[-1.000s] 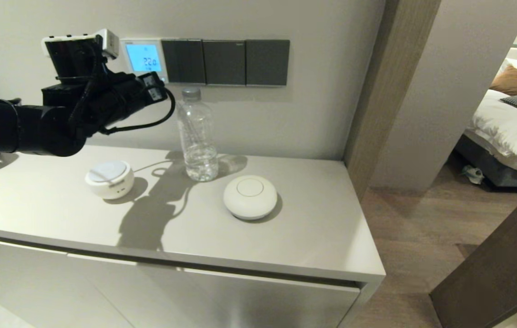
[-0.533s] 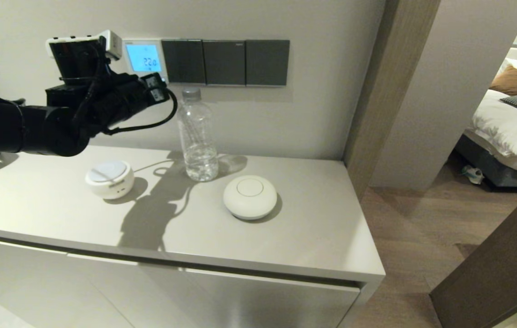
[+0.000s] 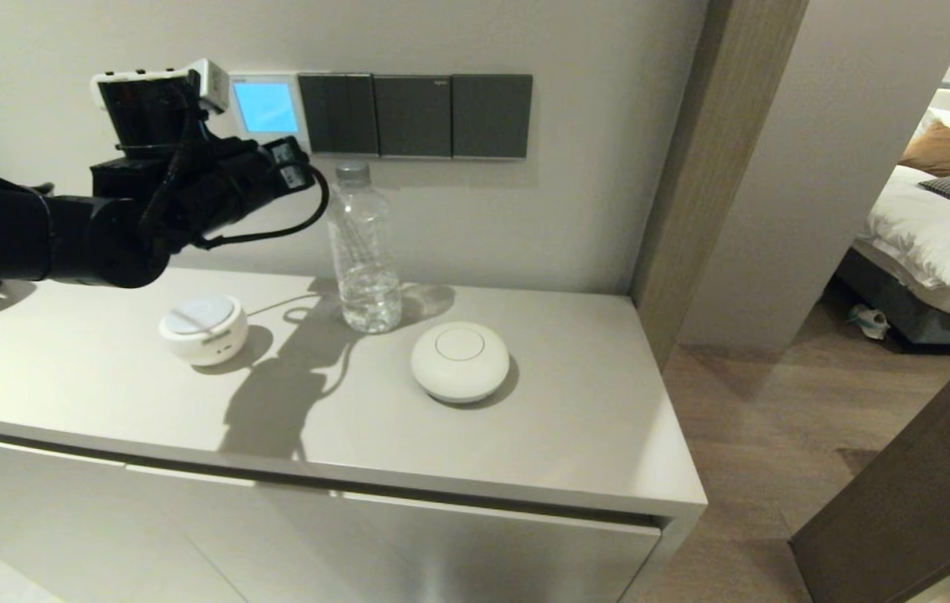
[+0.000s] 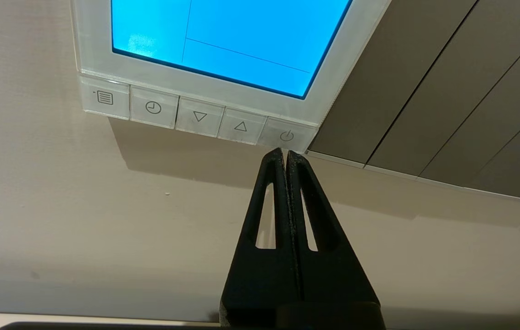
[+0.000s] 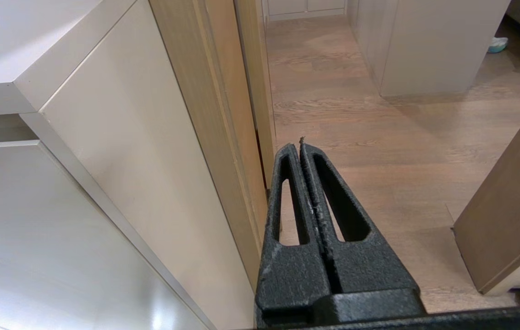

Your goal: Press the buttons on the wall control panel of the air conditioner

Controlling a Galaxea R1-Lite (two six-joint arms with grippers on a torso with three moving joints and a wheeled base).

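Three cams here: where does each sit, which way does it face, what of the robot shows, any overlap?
Head: high, facing forward-down at wall and counter; left arm, left gripper by control panel.
Left wrist: behind shut fingers, facing control panel, tips at power button.
Right wrist: behind shut right gripper, facing floor.
Shared: head and left wrist, panel.

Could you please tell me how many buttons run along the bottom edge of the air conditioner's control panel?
5, in one row under the lit screen: menu, clock, down arrow, up arrow and power, nearest the left gripper.

Glossy white plastic control panel (image 4: 95, 55), translucent buttons (image 4: 198, 117); matt textured black left end effector (image 4: 284, 153).
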